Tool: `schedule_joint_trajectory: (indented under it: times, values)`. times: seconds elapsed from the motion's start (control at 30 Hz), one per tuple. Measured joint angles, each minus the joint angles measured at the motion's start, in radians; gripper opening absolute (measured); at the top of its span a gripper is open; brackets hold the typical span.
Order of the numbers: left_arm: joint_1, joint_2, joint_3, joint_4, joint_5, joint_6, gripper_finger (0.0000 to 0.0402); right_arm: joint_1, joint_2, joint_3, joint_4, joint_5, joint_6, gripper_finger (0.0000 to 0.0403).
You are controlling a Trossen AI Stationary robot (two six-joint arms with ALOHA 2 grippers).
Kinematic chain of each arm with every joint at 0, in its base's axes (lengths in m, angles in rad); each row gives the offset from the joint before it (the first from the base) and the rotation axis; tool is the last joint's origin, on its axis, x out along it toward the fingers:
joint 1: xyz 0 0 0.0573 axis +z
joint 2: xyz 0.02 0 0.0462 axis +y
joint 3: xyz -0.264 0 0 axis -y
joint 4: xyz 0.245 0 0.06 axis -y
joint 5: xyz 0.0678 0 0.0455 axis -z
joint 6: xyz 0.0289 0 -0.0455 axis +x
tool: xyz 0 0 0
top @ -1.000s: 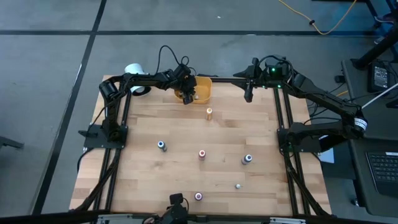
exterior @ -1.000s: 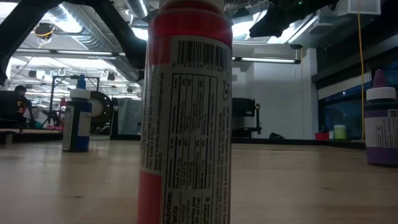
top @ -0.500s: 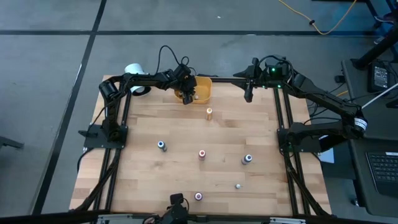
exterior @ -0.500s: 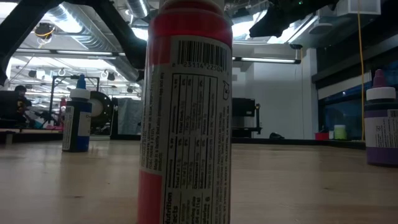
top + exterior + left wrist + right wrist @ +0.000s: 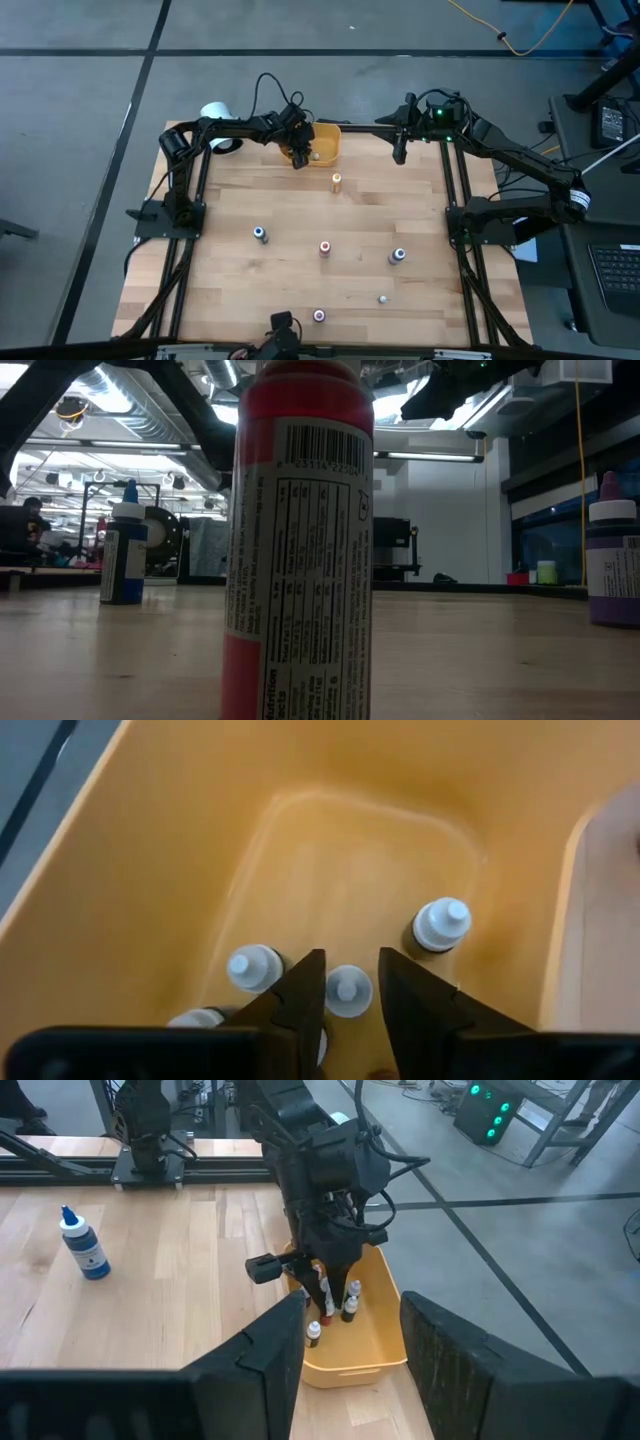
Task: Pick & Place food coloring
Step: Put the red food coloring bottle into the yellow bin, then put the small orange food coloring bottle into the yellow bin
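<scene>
**Yellow-orange bin takes the left claw's reach**

Yellow-orange plastic surrounds the left gripper (image 5: 350,982), which hangs inside the bin (image 5: 328,146) at the table's far edge. Its fingers (image 5: 300,995) stand slightly parted, with a white-capped food coloring bottle (image 5: 347,991) showing in the gap between them; whether they pinch it cannot be told. More bottles (image 5: 440,924) stand on the bin floor beside it. Others remain scattered across the wooden table (image 5: 225,270). The right gripper (image 5: 350,1345) waits with fingers apart and empty, near the bin's other side.
</scene>
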Motion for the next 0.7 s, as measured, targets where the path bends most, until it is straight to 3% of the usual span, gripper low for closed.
schedule_joint_trajectory:
  times: [0.17, 0.43, 0.6, 0.7]
  values:
    - [-0.007, -0.014, 0.0, 0.001, 0.0, 0.0, 0.0102, 0.0, 0.0, 0.0, -0.001, 0.0, 0.0, 0.0167]
    - [-0.02, -0.181, 0.021, -0.006, -0.016, 0.008, 0.0113, 0.0, 0.0, 0.0, -0.02, -0.01, -0.002, 0.0167]
    - [-0.025, -0.341, 0.023, -0.049, -0.034, 0.024, 0.0114, 0.011, -0.019, 0.0, -0.114, -0.159, -0.078, 0.0167]
    - [-0.028, -0.417, 0.023, -0.073, -0.049, 0.024, 0.0114, 0.06, -0.045, 0.001, -0.219, -0.177, -0.132, 0.0167]
